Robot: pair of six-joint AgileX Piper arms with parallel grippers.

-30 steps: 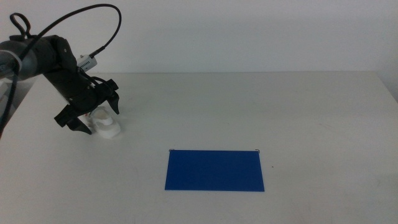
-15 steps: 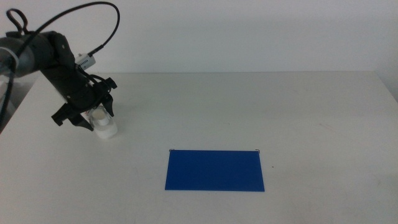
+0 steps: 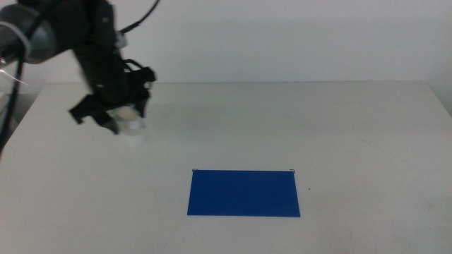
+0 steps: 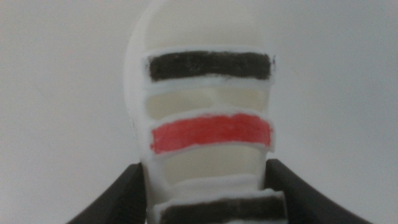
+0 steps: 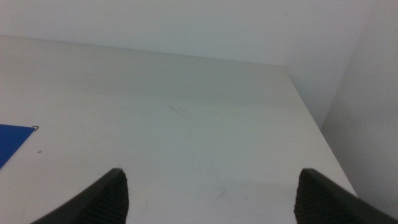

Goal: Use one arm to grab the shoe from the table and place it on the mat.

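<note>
My left gripper comes in from the left in the middle view and is shut on the shoe, a small white sandal. It holds the shoe over the table's far left part, well clear of the surface. In the left wrist view the shoe fills the frame, with black and red straps. Both jaws of the left gripper press its sides. The dark blue mat lies flat near the front middle, well to the right of the shoe. My right gripper is open and empty over the table's right part.
The right wrist view shows a corner of the mat and the table's right edge. A black cable loops above the left arm. A white wall stands behind the table.
The left gripper, which straddled the shoe on the table, has closed on it. It has moved up and to the right with the shoe. The mat has not moved.
</note>
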